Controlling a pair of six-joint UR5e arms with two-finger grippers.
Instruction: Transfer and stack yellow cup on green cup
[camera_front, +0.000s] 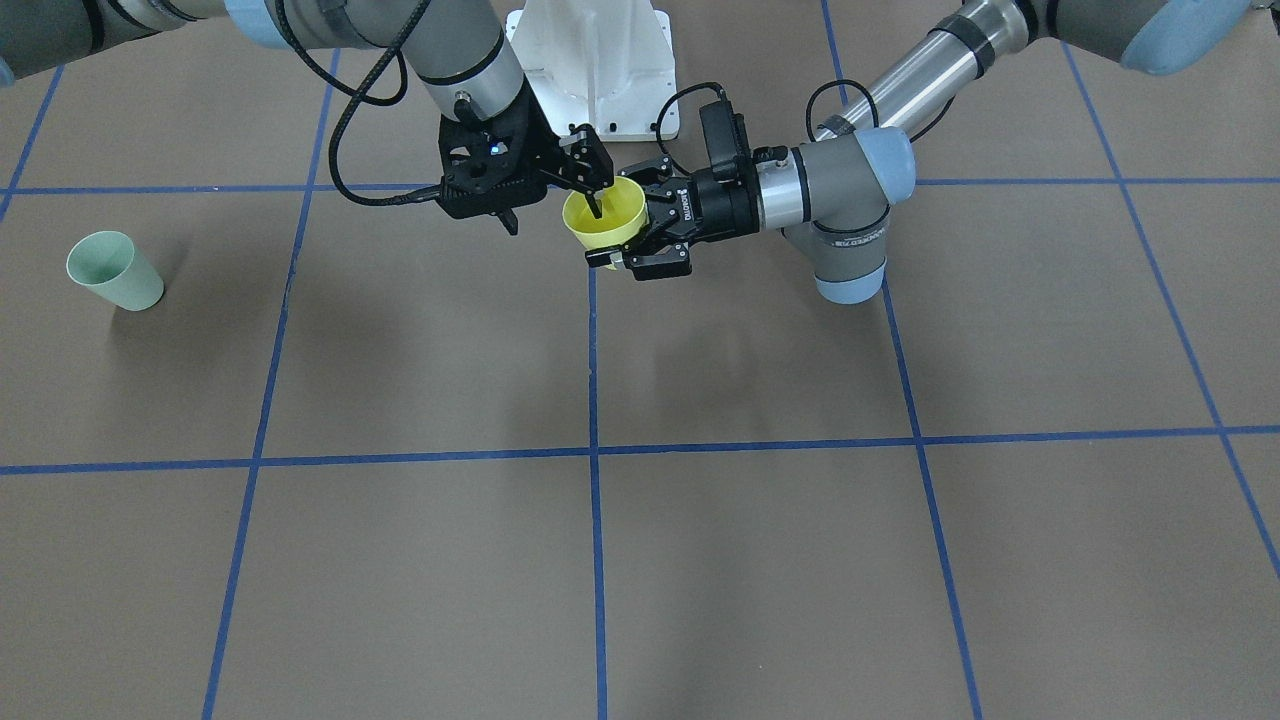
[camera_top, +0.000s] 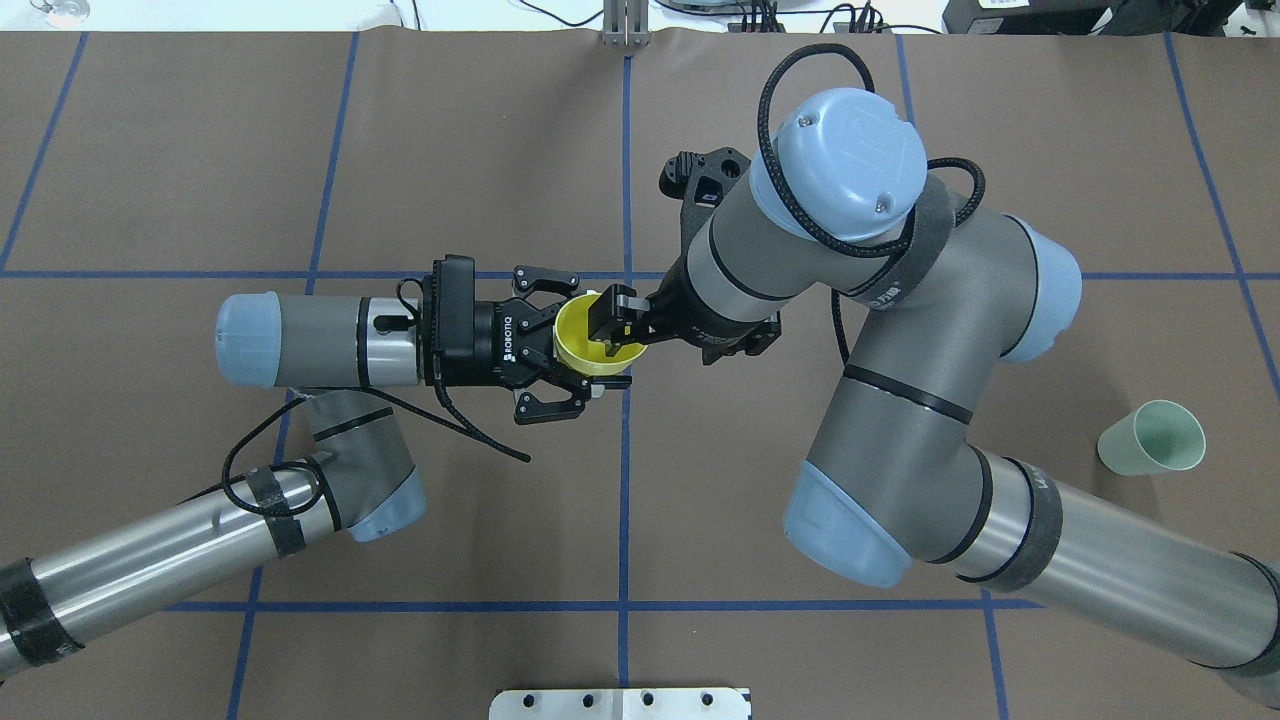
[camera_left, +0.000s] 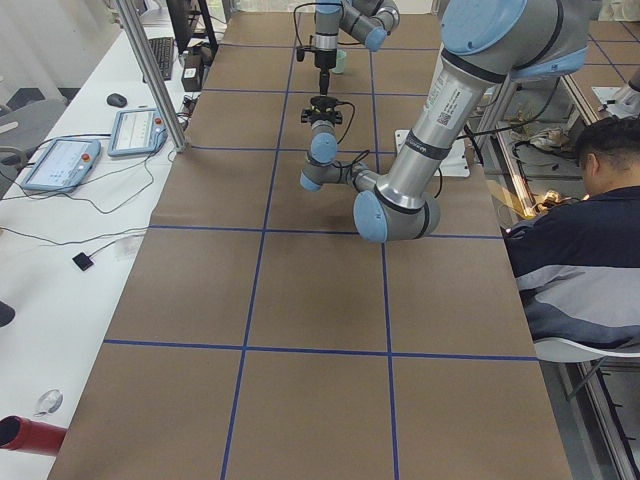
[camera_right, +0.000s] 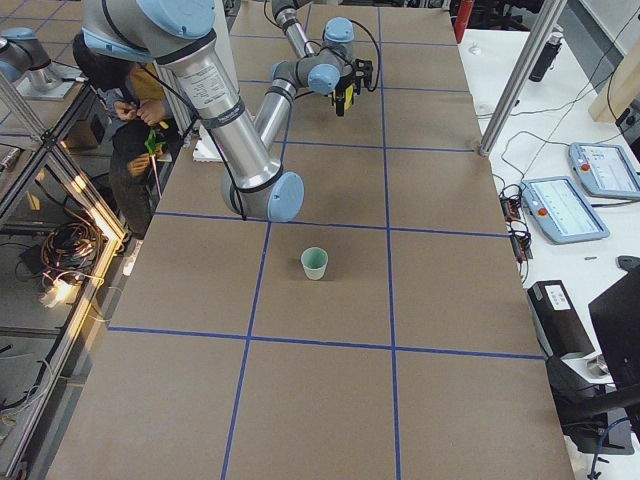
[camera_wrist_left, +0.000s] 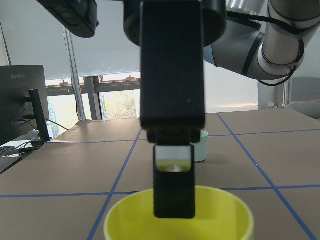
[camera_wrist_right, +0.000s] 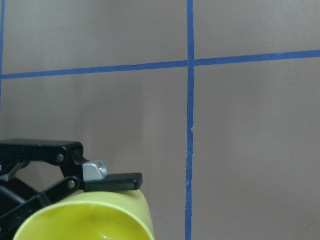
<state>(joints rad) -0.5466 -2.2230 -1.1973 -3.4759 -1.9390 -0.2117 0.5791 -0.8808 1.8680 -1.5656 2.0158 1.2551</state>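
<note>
The yellow cup (camera_front: 622, 222) is held upright in the air above the table's middle, near my base. My left gripper (camera_front: 622, 218) comes in level from the side and is shut on the cup's wall; it shows in the overhead view (camera_top: 583, 338) too. My right gripper (camera_front: 555, 220) points down and is open. One of its fingers (camera_wrist_left: 173, 190) hangs inside the cup, the other stands outside the rim, apart from it. The green cup (camera_front: 113, 270) stands alone far out on my right side (camera_top: 1152, 437).
The white robot base (camera_front: 595, 60) is just behind the cup. Blue tape lines (camera_front: 593, 450) cross the brown table. A seated person (camera_left: 580, 250) is at the table's edge behind the robot. Tablets (camera_right: 560, 205) lie on the side bench.
</note>
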